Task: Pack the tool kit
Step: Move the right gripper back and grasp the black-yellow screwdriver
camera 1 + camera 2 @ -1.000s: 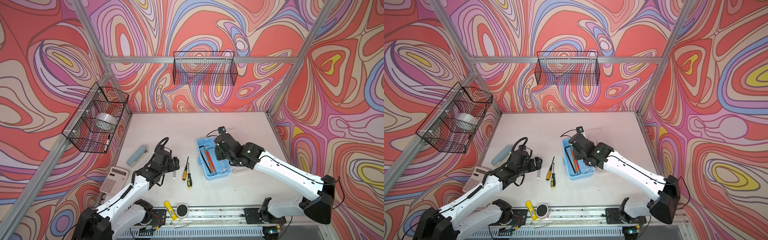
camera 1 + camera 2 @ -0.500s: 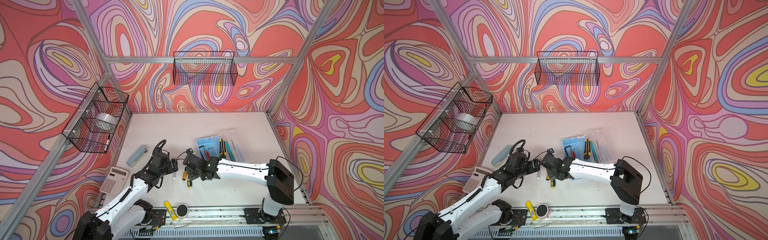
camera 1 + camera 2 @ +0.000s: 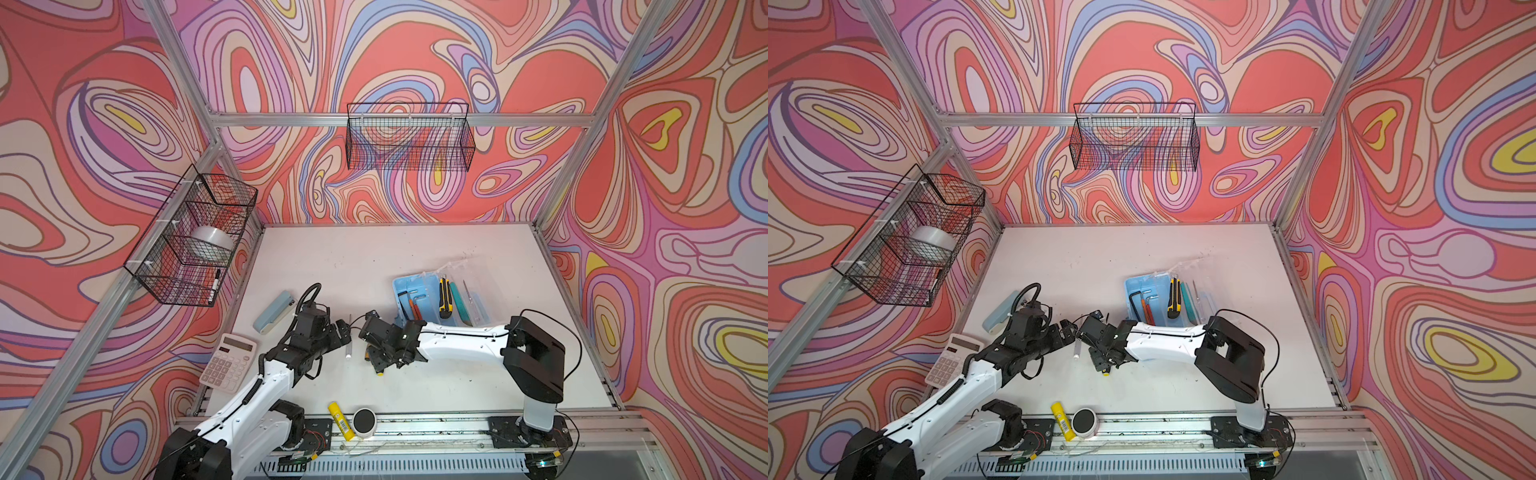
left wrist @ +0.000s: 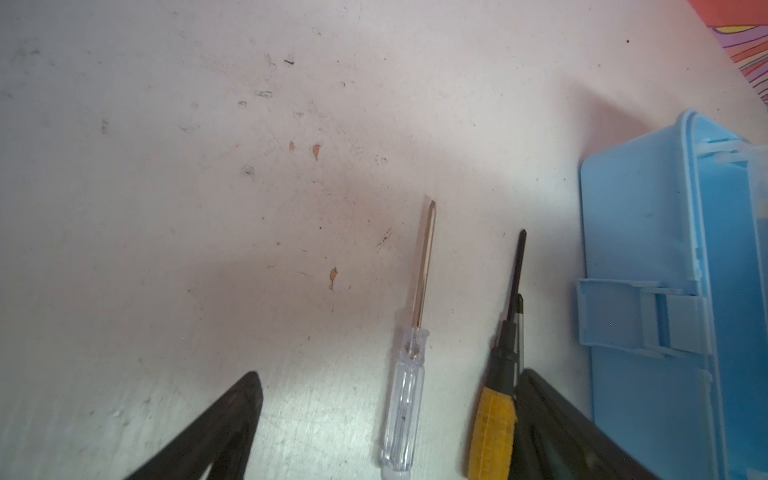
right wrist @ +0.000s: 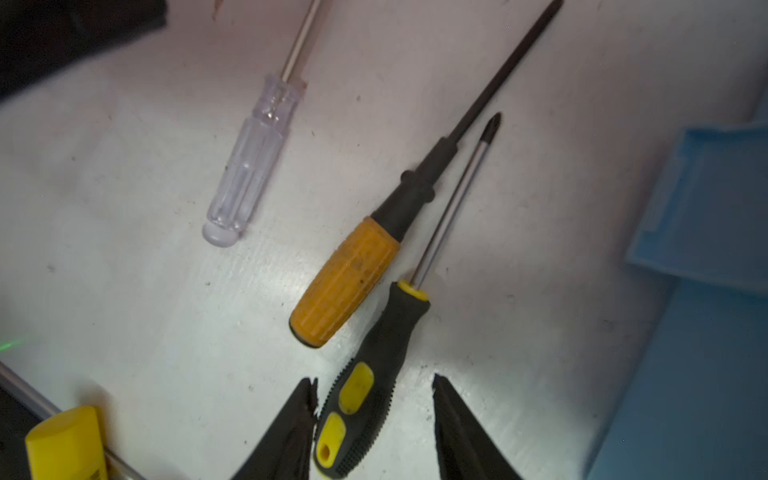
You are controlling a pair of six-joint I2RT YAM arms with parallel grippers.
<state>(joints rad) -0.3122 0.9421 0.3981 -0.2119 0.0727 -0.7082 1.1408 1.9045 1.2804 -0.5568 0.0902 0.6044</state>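
Note:
The tool kit's light-blue case (image 3: 404, 286) (image 3: 1135, 286) (image 4: 640, 249) lies open at mid-right, its clear lid (image 3: 478, 286) folded back. Hex keys (image 3: 409, 300) lie in it; a yellow-black utility knife (image 3: 444, 297) and a teal knife (image 3: 457, 299) rest on the lid. Three screwdrivers lie left of the case. My left gripper (image 3: 343, 332) (image 4: 388, 386) is open, straddling the clear-handled one (image 4: 405, 395) (image 5: 249, 166) and the orange-handled one (image 4: 492, 419) (image 5: 345, 282). My right gripper (image 3: 376, 361) (image 5: 372, 384) is open around the black-and-yellow handle (image 5: 365, 399), one finger touching it.
A grey-blue stapler (image 3: 274, 311) and a white calculator (image 3: 228, 363) lie at the left. A yellow glue stick (image 3: 341, 419) and a round black-topped object (image 3: 364, 422) sit on the front rail. Wire baskets (image 3: 191, 241) (image 3: 409, 137) hang on the walls.
My right arm swung from over the case to the screwdrivers left of it, uncovering the case, and its jaws opened wider. The left gripper barely moved.

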